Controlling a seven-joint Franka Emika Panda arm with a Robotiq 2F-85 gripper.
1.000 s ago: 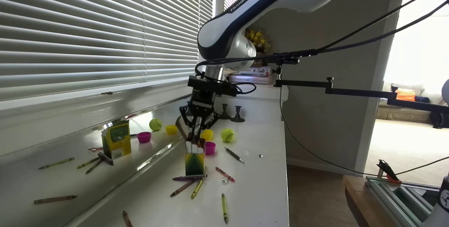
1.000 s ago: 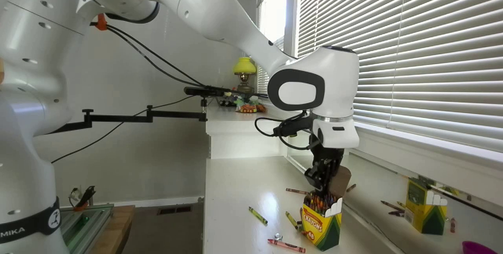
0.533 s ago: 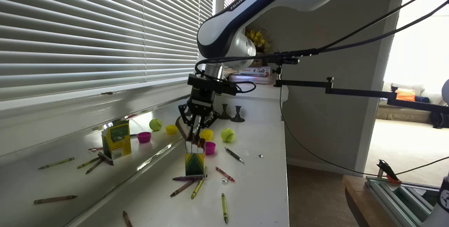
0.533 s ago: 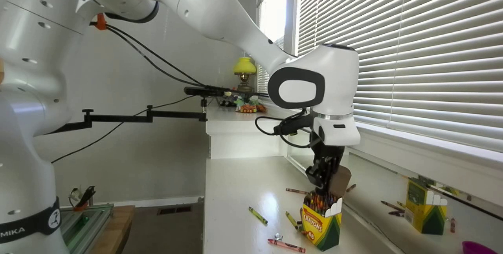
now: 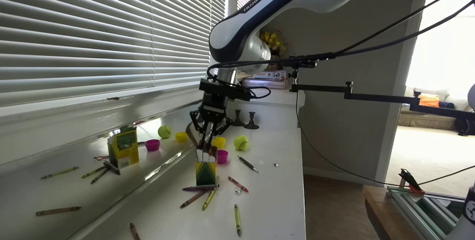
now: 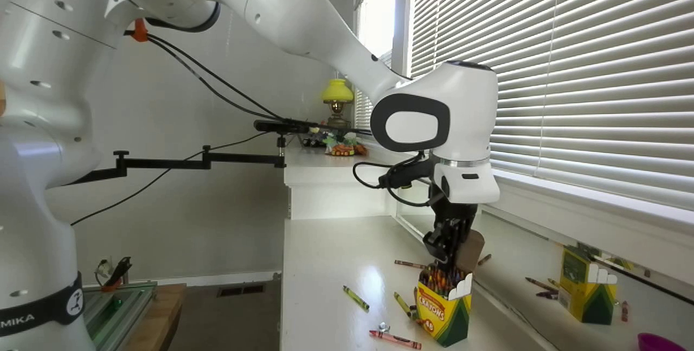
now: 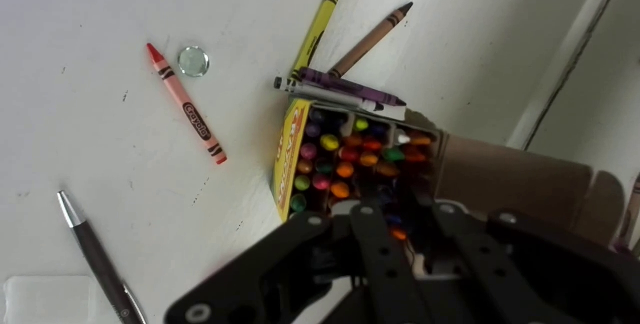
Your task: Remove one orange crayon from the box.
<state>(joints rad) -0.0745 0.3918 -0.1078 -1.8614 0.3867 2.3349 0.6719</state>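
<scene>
The yellow and green box stands upright with its lid flap folded up, packed with crayon tips. Inside it, orange crayon tips show in the wrist view just left of the fingers. Another orange tip lies lower, seen through the gap between the fingers. My gripper points down into the box's mouth, slightly open, its two fingers a narrow gap apart. Dark blue tips show in that gap, and I see no crayon clasped. The fingertips are dark and hard to make out among the crayons.
Several loose crayons lie around the box, including a purple crayon against its base and a red crayon. A pink cup, tennis ball and pen stand or lie nearby. A mirror runs along the window side.
The gripper has risen a touch and dipped slightly again. The gap between its fingers looks the same. Box and loose crayons have stayed put.
</scene>
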